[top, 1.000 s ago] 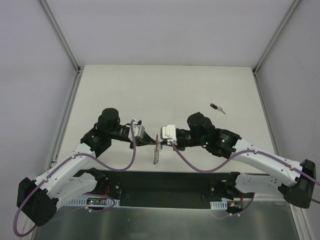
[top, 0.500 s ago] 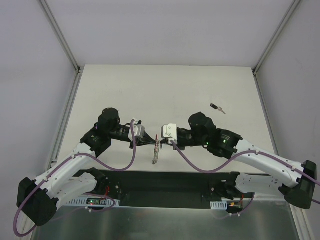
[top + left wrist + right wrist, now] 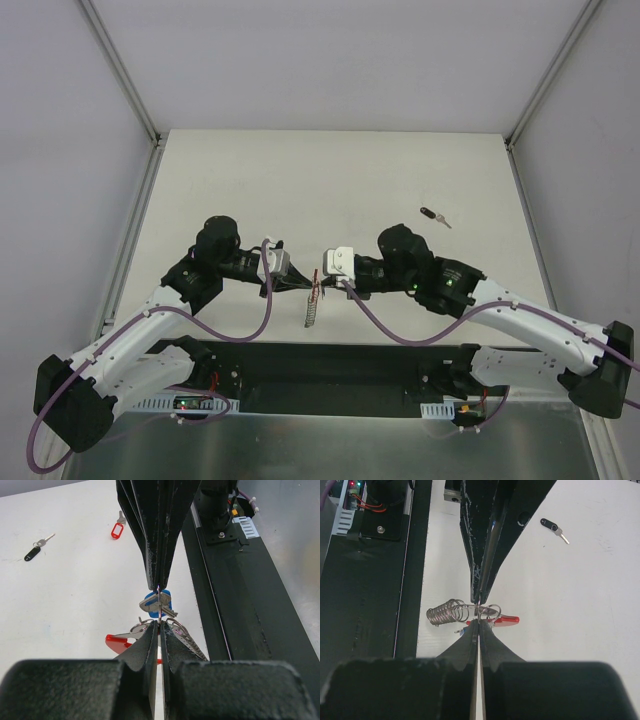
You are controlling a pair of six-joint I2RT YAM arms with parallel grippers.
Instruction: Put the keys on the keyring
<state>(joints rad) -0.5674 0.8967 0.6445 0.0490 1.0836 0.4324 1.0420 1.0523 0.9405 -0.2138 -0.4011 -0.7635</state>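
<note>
Both L tool (image 3: 159, 626) & R tool (image 3: 158, 586) clamp shut on keyring (image 3: 187, 641); only L wrist shows blue key (image 3: 159, 602).

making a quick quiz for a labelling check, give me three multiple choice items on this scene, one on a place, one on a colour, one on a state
1. Where does the black-tagged key lie?
A on the table, apart from both arms
B in a bowl
C on a shelf

2. What colour is the head of the hanging key?
A green
B blue
C yellow

3. How do the left gripper and right gripper stand?
A both wide open
B one open, one shut
C both shut, tip to tip at the keyring

Answers:
1 A, the top view shows it alone on the bare surface.
2 B, the left wrist view shows a blue head between the tips.
3 C, each wrist view shows fingers pressed together on thin metal.
</note>
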